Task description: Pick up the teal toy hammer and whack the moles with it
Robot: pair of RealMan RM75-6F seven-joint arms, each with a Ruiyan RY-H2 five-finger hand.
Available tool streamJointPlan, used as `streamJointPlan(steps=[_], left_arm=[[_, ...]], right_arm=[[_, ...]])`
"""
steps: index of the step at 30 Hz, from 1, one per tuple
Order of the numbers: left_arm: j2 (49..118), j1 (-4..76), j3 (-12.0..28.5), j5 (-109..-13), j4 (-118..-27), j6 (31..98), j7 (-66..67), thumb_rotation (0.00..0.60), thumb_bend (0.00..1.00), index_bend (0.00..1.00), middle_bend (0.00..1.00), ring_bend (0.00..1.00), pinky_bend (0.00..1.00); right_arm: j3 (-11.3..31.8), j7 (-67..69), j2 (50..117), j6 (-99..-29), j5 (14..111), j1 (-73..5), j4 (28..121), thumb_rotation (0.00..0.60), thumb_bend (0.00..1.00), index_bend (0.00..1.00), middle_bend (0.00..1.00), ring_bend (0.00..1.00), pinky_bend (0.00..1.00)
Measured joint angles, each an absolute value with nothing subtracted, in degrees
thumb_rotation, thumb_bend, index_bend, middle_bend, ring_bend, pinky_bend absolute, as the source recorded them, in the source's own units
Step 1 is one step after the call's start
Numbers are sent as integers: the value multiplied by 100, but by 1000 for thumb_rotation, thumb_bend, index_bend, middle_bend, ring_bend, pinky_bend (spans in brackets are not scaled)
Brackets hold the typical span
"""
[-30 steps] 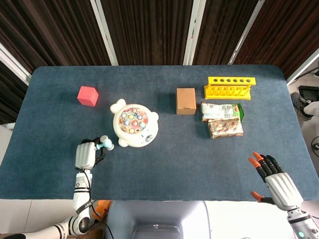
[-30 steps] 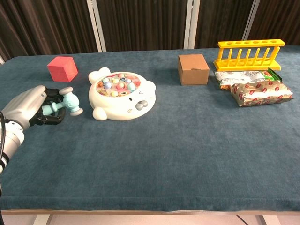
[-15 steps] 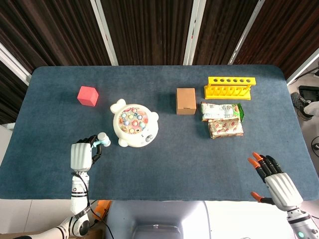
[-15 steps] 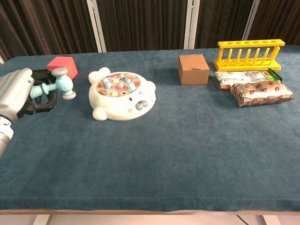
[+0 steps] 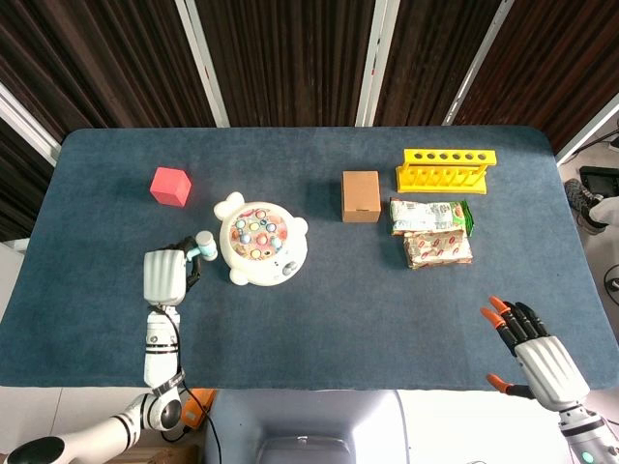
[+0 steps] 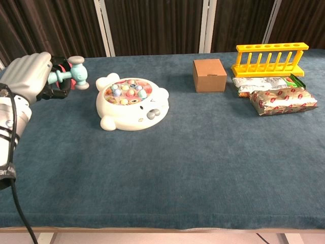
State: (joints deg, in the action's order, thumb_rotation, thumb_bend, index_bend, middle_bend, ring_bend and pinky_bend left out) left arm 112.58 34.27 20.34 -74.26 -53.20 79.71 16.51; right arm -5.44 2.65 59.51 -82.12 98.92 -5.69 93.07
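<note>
My left hand (image 5: 166,275) (image 6: 31,76) grips the teal toy hammer (image 5: 200,247) (image 6: 71,75) by its handle, raised off the table just left of the mole game. The hammer's head points right toward the white whack-a-mole toy (image 5: 259,242) (image 6: 130,102), which has several coloured moles on top. My right hand (image 5: 535,348) hovers open with fingers spread near the table's front right corner, seen only in the head view.
A red cube (image 5: 170,186) sits behind the left hand. A brown cardboard box (image 5: 361,196) (image 6: 209,75), a yellow tube rack (image 5: 446,169) (image 6: 269,59) and two snack packets (image 5: 432,232) (image 6: 277,95) lie to the right on the blue table (image 5: 348,309).
My left hand has lifted the hammer up off the table and carried it higher and slightly toward the mole toy. The right hand has stayed put.
</note>
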Motion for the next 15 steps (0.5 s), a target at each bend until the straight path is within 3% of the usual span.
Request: streamJointPlan(steps=[15], left_arm=[[12019, 4598, 2642, -6779, -4041, 7104, 2068, 600, 867, 824, 1000, 1000, 1000]], right_arm=[[-560, 477, 5859, -8108, 9880, -641, 9281, 600, 309, 0, 0, 0, 0]])
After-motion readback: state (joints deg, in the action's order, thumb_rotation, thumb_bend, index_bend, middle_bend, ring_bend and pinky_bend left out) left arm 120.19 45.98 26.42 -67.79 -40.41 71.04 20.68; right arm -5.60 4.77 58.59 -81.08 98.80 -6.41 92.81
